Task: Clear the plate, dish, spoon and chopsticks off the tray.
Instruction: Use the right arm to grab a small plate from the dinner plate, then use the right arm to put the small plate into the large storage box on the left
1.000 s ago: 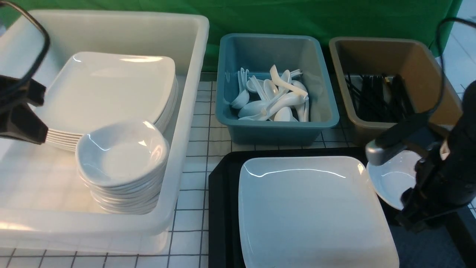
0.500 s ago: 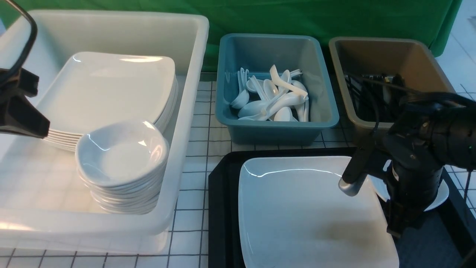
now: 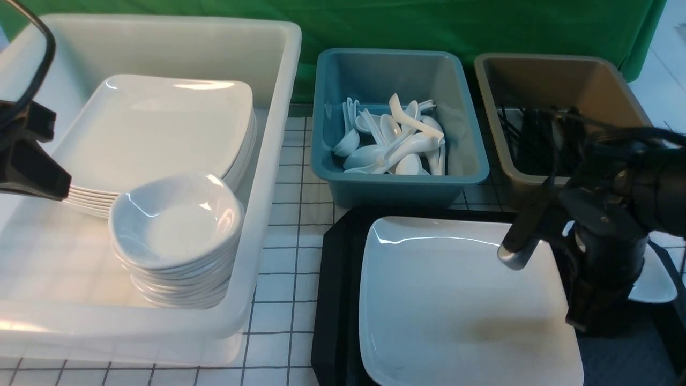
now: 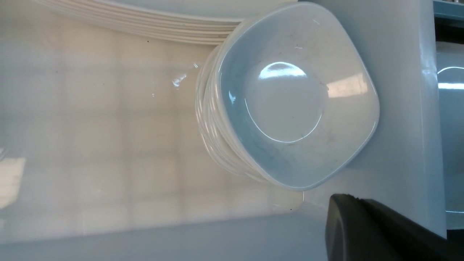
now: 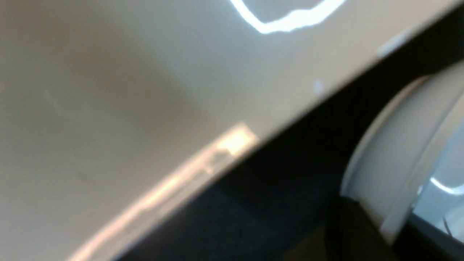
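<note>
- Our right hand point(image 3: 587, 319) sits low on the tray point(image 3: 335, 300), between the plate point(image 3: 461, 300) and the dish point(image 3: 656, 281); its jaw is slightly open and closing.
- We judge the dish, just outboard of it, is being taken; next needs a firm rim grip and a straight lift.
- Tight room: plate edge close inboard, tray rim beyond the dish.
- Our left hand point(image 3: 37, 179), closed, hangs over the white tub point(image 3: 268, 161).

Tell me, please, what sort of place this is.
Probably a canteen dish-return or washing-up station: a white tub holds stacked plates and dishes, a blue tub holds spoons, a brown tub holds chopsticks, and a tray sits on the tiled counter.
</note>
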Available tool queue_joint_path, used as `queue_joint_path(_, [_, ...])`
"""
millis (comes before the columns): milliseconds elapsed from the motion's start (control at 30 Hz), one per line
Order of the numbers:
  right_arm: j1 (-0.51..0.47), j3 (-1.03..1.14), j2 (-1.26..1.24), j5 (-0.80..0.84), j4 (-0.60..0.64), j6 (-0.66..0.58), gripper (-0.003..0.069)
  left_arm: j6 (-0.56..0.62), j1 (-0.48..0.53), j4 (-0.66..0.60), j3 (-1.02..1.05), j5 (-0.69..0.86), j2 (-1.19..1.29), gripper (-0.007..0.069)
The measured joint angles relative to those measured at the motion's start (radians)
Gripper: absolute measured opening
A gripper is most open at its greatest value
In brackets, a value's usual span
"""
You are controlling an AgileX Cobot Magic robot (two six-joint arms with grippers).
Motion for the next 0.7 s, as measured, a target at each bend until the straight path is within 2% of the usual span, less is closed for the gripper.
queue_joint_path(200, [0.071,-0.025,-0.215,0.095,0.059,0.014,0.0085,0.007,0.000,0.002,0.000,0.000,0.000,0.0020])
queue_joint_path(300, [0.155,-0.117,-0.336,0.098,0.187,0.003,0.0085,0.007,0.000,0.002,0.000,0.000,0.000,0.0020])
queue_joint_path(467, [0.363,-0.288,-0.378,-0.052,0.476,-0.147,0.0085,0.007,0.000,0.002,0.000,-0.045,0.000,0.0020])
queue_joint_path(567, [0.507,-0.365,-0.316,-0.164,0.547,-0.219,0.0085,-0.028,0.000,0.044,0.000,-0.076,0.000,0.0020])
queue_joint_path(700, [0.596,-0.447,-0.199,-0.246,0.565,-0.255,0.0085,-0.102,0.000,0.151,0.000,-0.089,0.000,0.0020])
